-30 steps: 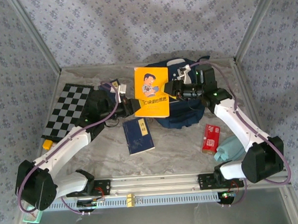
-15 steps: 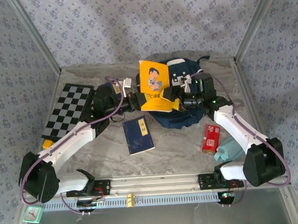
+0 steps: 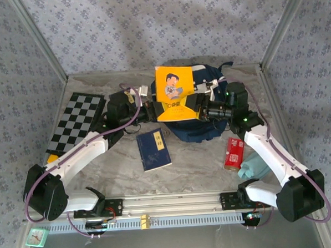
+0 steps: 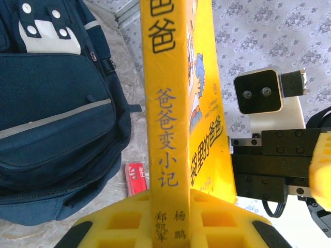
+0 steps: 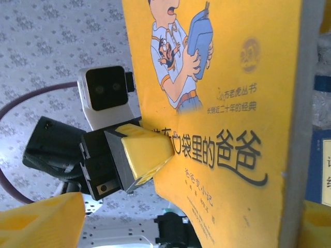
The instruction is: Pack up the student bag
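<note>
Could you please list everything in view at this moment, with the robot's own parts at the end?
navy-blue fabric backpack: one, navy with white patches, far middle of the table
yellow paperback with a cartoon man: one, yellow, upright in front of the backpack
thin dark-blue books: two, dark blue, flat on the table, one nearer than the paperback, one behind the left gripper
checkerboard: one, black and grey, flat at the left
flat red packet: one, red, at the right
crumpled teal cloth: one, teal, beside the packet
small yellow block: one, yellow, at the checkerboard's near corner
marble-patterned table: one, grey
left gripper: one, yellow pads, shut on the paperback
right gripper: one, yellow pads, open at the paperback's other edge
</note>
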Controlling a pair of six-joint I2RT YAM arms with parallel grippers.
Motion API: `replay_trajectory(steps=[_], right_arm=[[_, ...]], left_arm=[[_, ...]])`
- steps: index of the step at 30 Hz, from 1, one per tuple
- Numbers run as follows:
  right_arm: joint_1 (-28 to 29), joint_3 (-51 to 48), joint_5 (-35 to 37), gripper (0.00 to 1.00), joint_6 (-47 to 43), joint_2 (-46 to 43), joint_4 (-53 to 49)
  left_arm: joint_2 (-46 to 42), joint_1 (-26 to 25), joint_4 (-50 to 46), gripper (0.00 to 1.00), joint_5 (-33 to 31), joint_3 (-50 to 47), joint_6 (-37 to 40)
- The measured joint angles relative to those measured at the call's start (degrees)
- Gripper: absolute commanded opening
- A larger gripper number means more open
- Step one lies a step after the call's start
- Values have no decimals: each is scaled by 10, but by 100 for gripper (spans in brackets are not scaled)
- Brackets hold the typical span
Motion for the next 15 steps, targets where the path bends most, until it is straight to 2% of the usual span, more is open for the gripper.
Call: replay_trajectory(steps=[7, 11, 12, 15], right_arm=[[-5, 3, 3, 41, -33, 7, -43], [-13, 7, 8, 15, -54, 10, -72], [-15, 8, 9, 10, -59, 10, -80], [-17, 11, 12, 0, -72, 10, -102]], left_arm=[[0, 0, -9, 0, 0, 0, 9], [1, -3, -11, 0, 0, 0, 14], [1, -3, -13, 1, 0, 0, 16], [4, -6, -23, 14, -1, 3, 29]])
